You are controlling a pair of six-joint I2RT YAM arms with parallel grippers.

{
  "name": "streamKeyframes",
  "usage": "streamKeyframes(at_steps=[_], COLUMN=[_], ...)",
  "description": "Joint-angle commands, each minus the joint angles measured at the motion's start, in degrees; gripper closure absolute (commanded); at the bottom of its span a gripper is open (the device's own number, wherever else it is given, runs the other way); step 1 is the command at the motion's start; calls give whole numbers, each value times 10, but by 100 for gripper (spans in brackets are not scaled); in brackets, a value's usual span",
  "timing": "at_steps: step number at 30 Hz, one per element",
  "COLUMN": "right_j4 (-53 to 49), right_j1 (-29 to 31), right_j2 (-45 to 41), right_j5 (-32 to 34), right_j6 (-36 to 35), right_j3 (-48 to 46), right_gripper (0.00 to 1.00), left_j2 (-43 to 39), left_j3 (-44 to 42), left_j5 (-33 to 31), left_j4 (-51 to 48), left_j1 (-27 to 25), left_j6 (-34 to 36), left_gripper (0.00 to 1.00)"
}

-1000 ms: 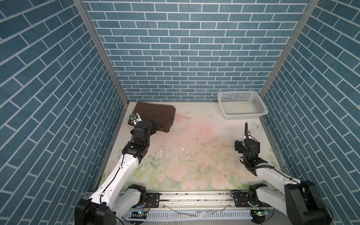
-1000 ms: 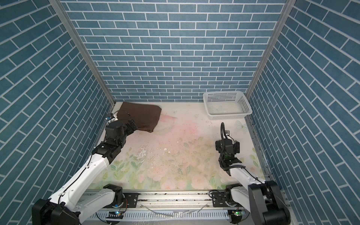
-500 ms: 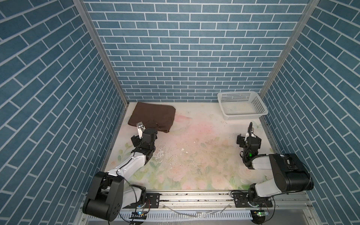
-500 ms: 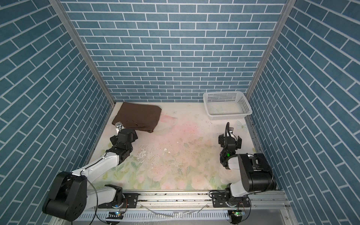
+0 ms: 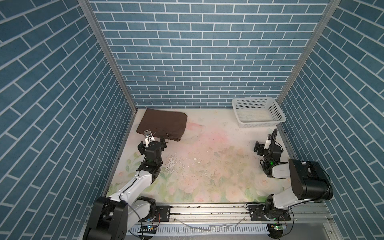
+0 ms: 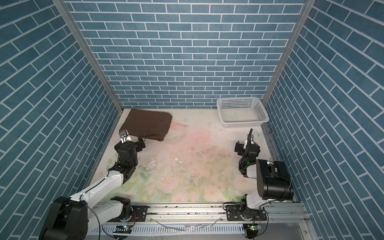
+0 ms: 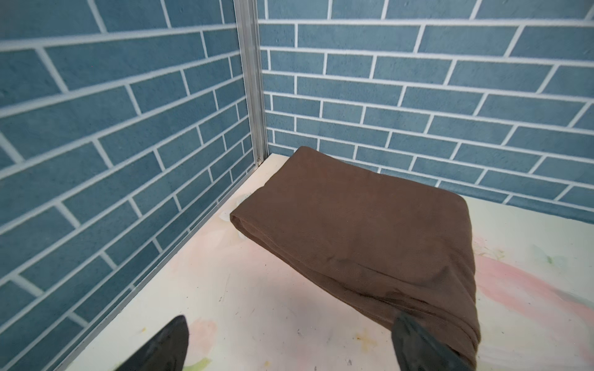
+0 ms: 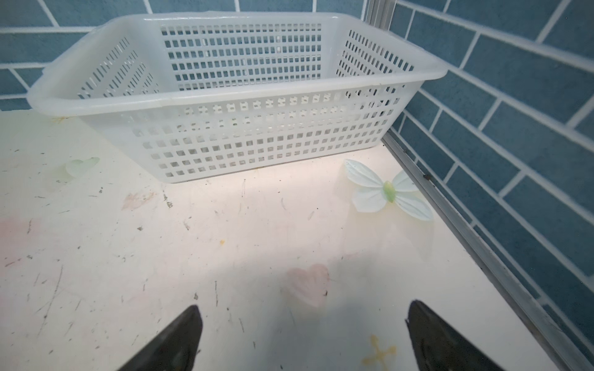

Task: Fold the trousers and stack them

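The trousers (image 5: 164, 123) lie free now in the far left corner of the table (image 5: 207, 166), folded in one flat brown pile, because the left gripper (image 7: 291, 321) has pulled back off them, so the job looks about done. That gripper is wide open and holds nothing, one finger (image 7: 418, 340) just by the pile's near edge. The right gripper (image 8: 303, 308), open and empty too, sits near the white basket (image 8: 244, 96).

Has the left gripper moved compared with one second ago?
Yes. The left gripper has drawn back from over the trousers toward the front rail; it is now at their near edge.
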Motion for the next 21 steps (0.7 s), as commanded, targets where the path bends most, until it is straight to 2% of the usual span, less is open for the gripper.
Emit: streamKeyframes(at_steps=[1, 3, 5, 8, 9, 11, 14, 15, 17, 19, 21], right_j4=[-14, -13, -9, -12, -11, -3, 6, -1, -14, -31, -47], right_j1=[-5, -6, -6, -7, -7, -7, -7, -7, -7, -6, -7], right_j2=[1, 0, 1, 1, 1, 1, 1, 1, 2, 3, 4], right_j5=[-24, -26, -29, -28, -28, -25, -12, 4, 21, -3, -39], right_j6=[8, 8, 7, 8, 9, 9, 15, 20, 25, 17, 3], right_j3=[19, 16, 14, 17, 16, 12, 6, 10, 18, 27, 36], right_gripper=[1, 1, 1, 1, 1, 1, 1, 1, 1, 1, 1], left_j2=[-47, -58, -28, 93, 120, 172, 287, 309, 288, 290, 294], left_j3=[-43, -50, -59, -85, -74, -43, -5, 7, 7, -14, -26], left_j5=[57, 47, 2, -32, -39, 29, 65, 96, 157, 226, 244], left_j4=[27, 15, 33, 194, 213, 228, 281, 274, 234, 275, 305], left_j1=[6, 7, 9, 29, 28, 37, 52, 59, 87, 122, 131], left_j6=[58, 77, 94, 104, 105, 127, 144, 147, 123, 104, 97], left_gripper=[1, 1, 1, 1, 1, 1, 1, 1, 1, 1, 1])
